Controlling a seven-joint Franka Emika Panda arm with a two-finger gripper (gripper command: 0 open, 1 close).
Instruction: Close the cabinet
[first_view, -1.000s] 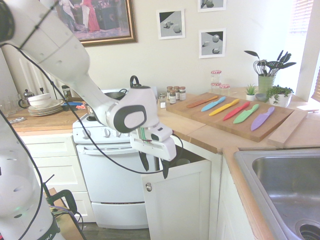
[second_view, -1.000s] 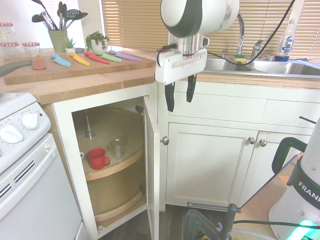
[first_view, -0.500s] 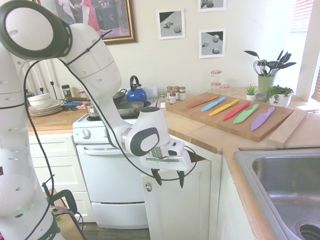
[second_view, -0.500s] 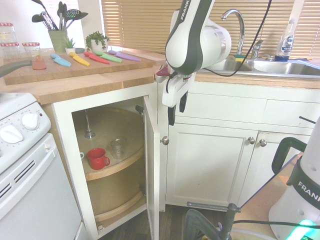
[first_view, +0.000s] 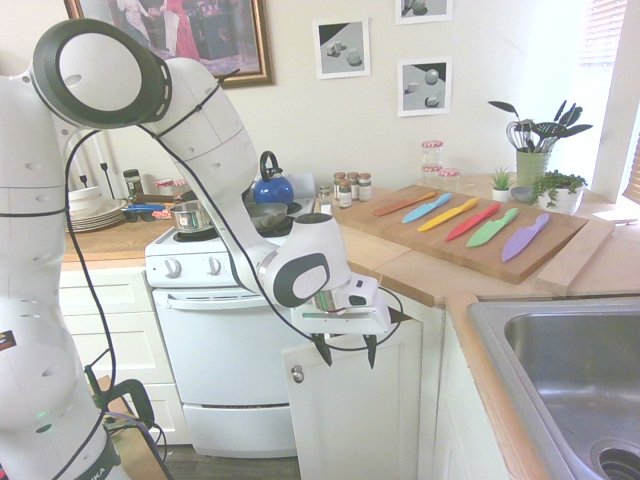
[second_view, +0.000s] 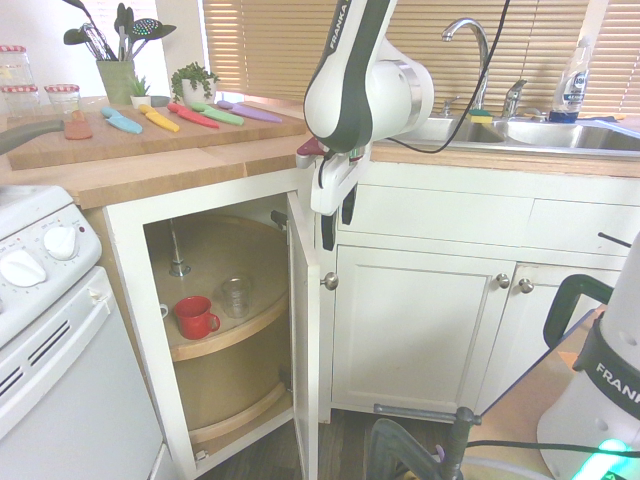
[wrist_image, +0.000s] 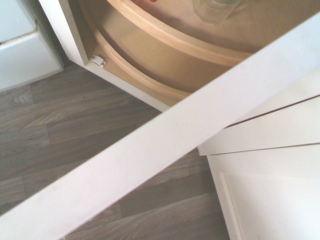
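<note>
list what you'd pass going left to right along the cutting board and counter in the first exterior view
small spice jars → orange knife → blue knife → yellow knife → red knife → green knife → purple knife → potted green plant in a white pot

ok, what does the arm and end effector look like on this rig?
White glossy Franka arm with dark grey round joint caps, black cable looped along it, black FRANKA lettering in the second exterior view. White boxy end effector with two short black fingers.
</note>
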